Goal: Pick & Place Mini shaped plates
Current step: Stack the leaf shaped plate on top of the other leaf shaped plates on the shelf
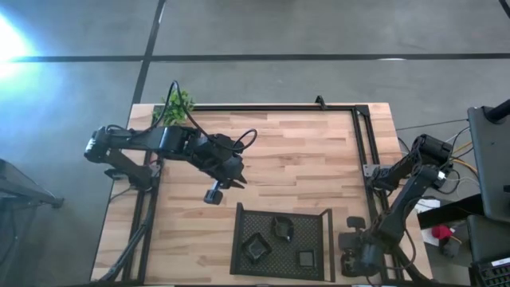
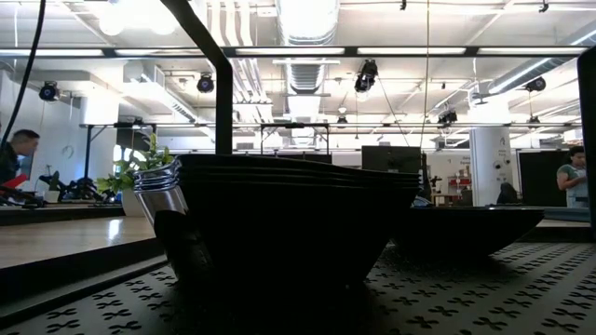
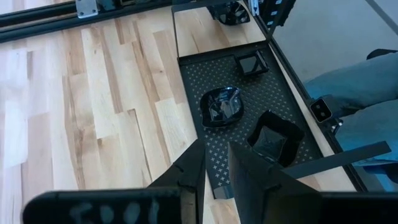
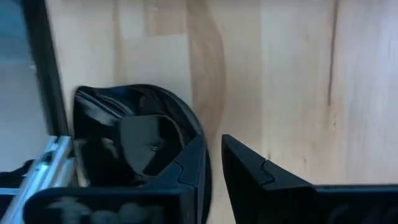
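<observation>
Three mini shaped plates lie in the black mesh tray (image 1: pixel 319 243) at the table's near edge: a small square one (image 3: pixel 252 63), a rounded one (image 3: pixel 222 107) and an angular one (image 3: pixel 273 137). My left gripper (image 3: pixel 216 163) hangs over the bare wood left of the tray (image 1: pixel 213 194). Its fingers are a little apart with nothing between them. My right gripper (image 4: pixel 214 163) points down at the table's near right corner (image 1: pixel 355 257), slightly open, with only wood showing in its gap. Another black plate (image 4: pixel 118 134) lies on the wood right beside one finger. My right gripper comes down from above with one finger (image 4: pixel 189 168) over the black plate's rim (image 4: pixel 186 121), the side away from the metal rail. I cannot tell whether that finger touches the rim. The plate rests on the wood, outside the gap.
A black frame rail (image 1: pixel 362 151) runs along the table's right and far sides. An aluminium bracket (image 4: pixel 37 168) stands close by the plate near my right gripper. A small green plant (image 1: pixel 177 104) stands at the far left. Bare wood lies between the tray and the far rail.
</observation>
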### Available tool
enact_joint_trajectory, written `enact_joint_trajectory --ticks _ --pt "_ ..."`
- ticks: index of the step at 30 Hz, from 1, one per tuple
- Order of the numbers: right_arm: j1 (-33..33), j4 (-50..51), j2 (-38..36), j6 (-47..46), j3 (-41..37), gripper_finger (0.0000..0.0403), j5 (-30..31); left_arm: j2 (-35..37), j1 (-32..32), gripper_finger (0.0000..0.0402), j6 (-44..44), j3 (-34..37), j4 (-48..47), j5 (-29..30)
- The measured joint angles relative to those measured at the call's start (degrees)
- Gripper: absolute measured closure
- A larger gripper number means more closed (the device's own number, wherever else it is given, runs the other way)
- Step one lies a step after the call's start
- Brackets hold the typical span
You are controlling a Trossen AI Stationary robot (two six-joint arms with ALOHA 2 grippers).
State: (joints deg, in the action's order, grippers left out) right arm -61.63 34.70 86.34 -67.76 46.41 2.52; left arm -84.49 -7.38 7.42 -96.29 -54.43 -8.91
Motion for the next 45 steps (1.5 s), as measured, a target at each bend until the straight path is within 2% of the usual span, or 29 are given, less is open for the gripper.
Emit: enact_joint_trajectory --ticks 8,13,25,45 --pt "0.0 -0.7 0.0 0.5 -1.0 0.0351 -0.1 0.0 0.0 0.0339 -0.4 0.0 0.0 0.0" --pt "0.0 -1.1 0.0 0.5 -1.0 0.0351 -2.8 0.0 0.0 0.0339 -0.5 0.0 0.0 0.0" --pt "0.0 -1.5 0.0 0.5 -2.0 0.0351 -2.7 0.0 0.0 0.0339 -0.6 0.0 0.0 0.0" --pt "0.0 -10.3 0.0 0.7 -5.5 0.0359 -2.6 0.0 0.0 0.0339 -0.6 0.0 0.0 0.0"
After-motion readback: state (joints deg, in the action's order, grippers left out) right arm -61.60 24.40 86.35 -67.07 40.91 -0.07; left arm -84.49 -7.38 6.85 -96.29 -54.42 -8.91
